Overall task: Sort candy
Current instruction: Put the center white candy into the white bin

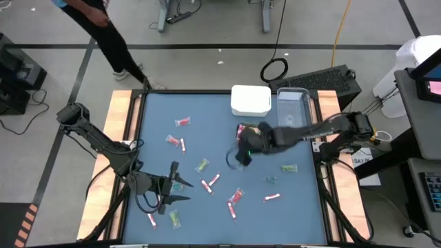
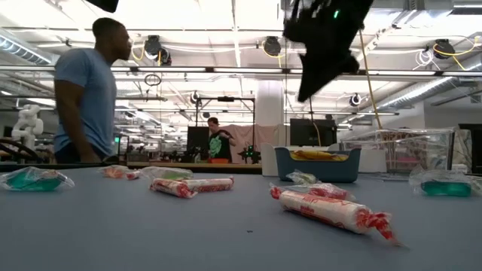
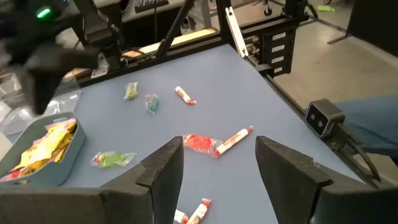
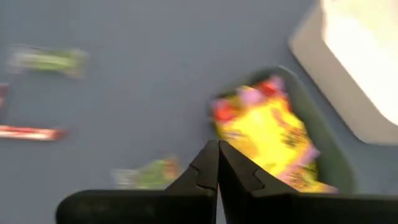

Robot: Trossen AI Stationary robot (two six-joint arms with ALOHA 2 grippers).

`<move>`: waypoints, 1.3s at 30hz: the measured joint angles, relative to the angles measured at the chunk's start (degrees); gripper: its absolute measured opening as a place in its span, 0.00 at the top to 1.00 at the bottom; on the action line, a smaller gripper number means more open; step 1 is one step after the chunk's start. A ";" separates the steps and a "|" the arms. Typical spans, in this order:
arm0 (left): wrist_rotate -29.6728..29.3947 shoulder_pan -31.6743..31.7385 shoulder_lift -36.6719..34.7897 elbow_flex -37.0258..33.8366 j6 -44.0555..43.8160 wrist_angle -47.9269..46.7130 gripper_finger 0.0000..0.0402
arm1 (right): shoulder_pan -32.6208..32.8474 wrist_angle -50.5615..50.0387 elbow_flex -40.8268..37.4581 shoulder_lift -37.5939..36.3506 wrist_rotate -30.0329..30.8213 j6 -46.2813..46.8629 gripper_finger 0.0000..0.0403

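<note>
left fingers [image 1: 180, 191]: apart, empty, raised over the near-left part of the counter [image 1: 207, 148]
right fingers [image 4: 217, 163]: pressed together, holding nothing, raised mid-counter
candy [image 1: 213, 181]: red-white sticks, red and green pieces scattered on the counter; several just ahead of the left fingers, more below and beside the right fingers
teal bin [image 3: 59, 158]: holds yellow packets [image 4: 273, 140], just beyond the right fingers
white tub [image 1: 250, 100]: beside the teal bin, farther from the right fingers
person [image 2: 90, 94]: standing behind the counter

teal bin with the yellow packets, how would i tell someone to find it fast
Start at the white container on the far edge of the blue table. Just in front of it, under the right arm, sits the teal bin. It is the only container heaped with yellow packets.
</note>
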 joint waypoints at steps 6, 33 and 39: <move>-1.61 0.00 0.00 0.00 -1.66 -1.10 0.49 | 13.55 8.99 0.00 2.03 10.14 1.00 1.00; 11.37 7.34 21.23 -0.02 2.57 3.64 0.49 | 29.17 25.20 0.00 14.58 19.30 -2.45 1.00; 20.80 14.62 25.15 -0.02 4.99 5.10 0.49 | 29.24 26.47 0.00 14.58 19.22 -3.07 1.00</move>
